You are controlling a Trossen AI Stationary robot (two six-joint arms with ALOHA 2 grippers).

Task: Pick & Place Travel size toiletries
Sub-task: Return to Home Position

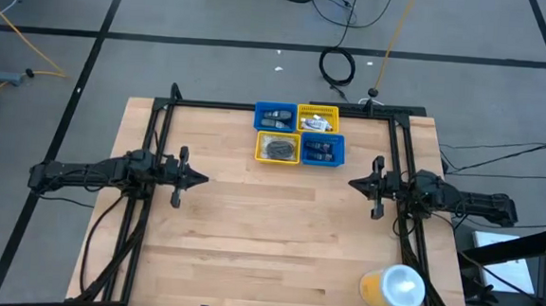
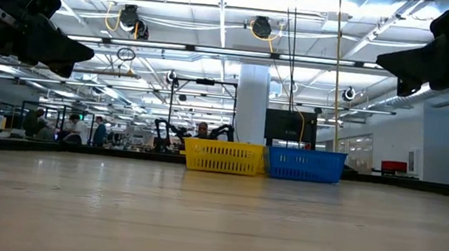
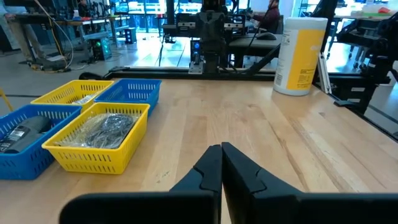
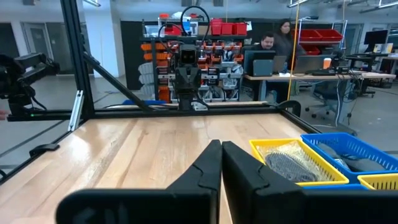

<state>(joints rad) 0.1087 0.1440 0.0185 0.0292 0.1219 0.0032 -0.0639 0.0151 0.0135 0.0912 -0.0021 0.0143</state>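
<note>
The toiletries lie sorted in four small bins at the table's far middle. Dark oval pieces (image 1: 275,118) fill the far blue bin, and a white mini tube (image 1: 315,124) lies in the far yellow bin. Grey wrapped discs (image 1: 278,149) (image 3: 106,129) (image 4: 291,163) are in the near yellow bin, and dark blue tubes (image 1: 320,152) in the near blue bin. My left gripper (image 1: 200,177) (image 3: 221,149) hovers shut at mid-table left, pointing right. My right gripper (image 1: 352,184) (image 4: 221,146) hovers shut at mid-table right, pointing left. Neither touches anything.
A big yellow cup with a white lid (image 1: 393,287) (image 3: 300,55) stands at the table's near right corner. A black frame (image 1: 285,107) runs along the far edge behind the bins. Bare wood (image 1: 268,229) lies between the grippers. People sit at desks (image 4: 267,43) beyond the table.
</note>
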